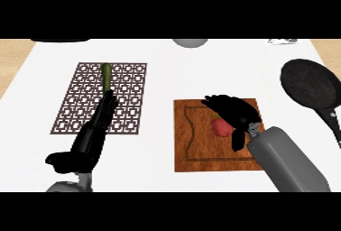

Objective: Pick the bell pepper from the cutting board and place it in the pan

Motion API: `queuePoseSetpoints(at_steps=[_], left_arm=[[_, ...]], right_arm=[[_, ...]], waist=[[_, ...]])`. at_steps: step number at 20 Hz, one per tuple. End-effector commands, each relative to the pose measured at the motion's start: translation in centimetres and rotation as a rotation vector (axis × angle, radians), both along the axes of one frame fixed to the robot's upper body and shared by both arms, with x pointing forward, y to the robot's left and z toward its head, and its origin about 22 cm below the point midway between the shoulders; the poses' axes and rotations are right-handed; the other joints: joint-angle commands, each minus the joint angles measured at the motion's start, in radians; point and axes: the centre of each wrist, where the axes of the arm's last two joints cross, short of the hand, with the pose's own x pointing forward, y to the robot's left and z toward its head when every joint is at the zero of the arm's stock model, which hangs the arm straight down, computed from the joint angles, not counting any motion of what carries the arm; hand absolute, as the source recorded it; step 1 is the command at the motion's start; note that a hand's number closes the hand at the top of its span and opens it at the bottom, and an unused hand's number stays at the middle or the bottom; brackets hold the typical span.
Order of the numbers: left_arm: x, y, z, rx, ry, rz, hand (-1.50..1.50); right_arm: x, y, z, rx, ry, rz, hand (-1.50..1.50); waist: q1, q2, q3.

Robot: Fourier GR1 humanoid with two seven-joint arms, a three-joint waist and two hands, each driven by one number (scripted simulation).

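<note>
A red bell pepper lies on the wooden cutting board at the centre right. My right hand hovers right over the pepper, fingers spread and bent downward, thumb hanging beside it; the hand hides part of the pepper. I cannot see any finger closed round it. The black pan sits at the far right, its handle pointing toward the lower right edge. My left hand hovers with straight fingers above the patterned mat.
A thin green stalk-like vegetable lies on the patterned mat just beyond my left fingertips. A grey round object sits at the far edge of the white counter. A small item shows at the top right.
</note>
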Motion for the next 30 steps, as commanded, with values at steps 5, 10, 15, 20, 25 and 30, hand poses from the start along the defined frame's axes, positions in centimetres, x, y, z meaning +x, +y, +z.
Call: queuePoseSetpoints(at_steps=[5, 10, 15, 20, 25, 30], left_arm=[[-0.4, -2.2, -1.8, 0.008, 0.003, -0.01, 0.0], [-0.5, -0.2, -0.6, 0.003, 0.002, -0.011, 0.0], [-0.1, 0.1, 0.7, -0.002, 0.001, 0.008, 0.0], [-0.5, 1.4, -0.3, 0.007, -0.01, 0.002, 0.0], [0.2, -0.6, -0.1, -0.008, 0.002, 0.007, 0.0], [-0.2, -0.1, -0.6, -0.007, -0.003, 0.019, 0.0]], right_arm=[[1.9, 0.8, -3.0, -0.072, 0.038, -0.019, -1.5], [2.8, 0.8, -4.0, -0.151, 0.014, 0.102, 1.5], [2.5, -1.0, -3.0, -0.16, -0.032, 0.12, 1.5], [2.1, -2.0, -4.1, -0.099, -0.159, 0.145, 1.5], [2.5, -1.0, -0.4, 0.034, -0.323, -0.038, 1.5], [3.2, -1.8, -1.0, 0.187, -0.263, -0.656, 1.5]], waist=[[0.004, 0.002, 0.0], [0.01, 0.002, 0.0], [0.0, -0.001, 0.0], [0.004, 0.001, 0.0], [-0.009, -0.003, 0.0], [-0.023, -0.001, 0.001]])
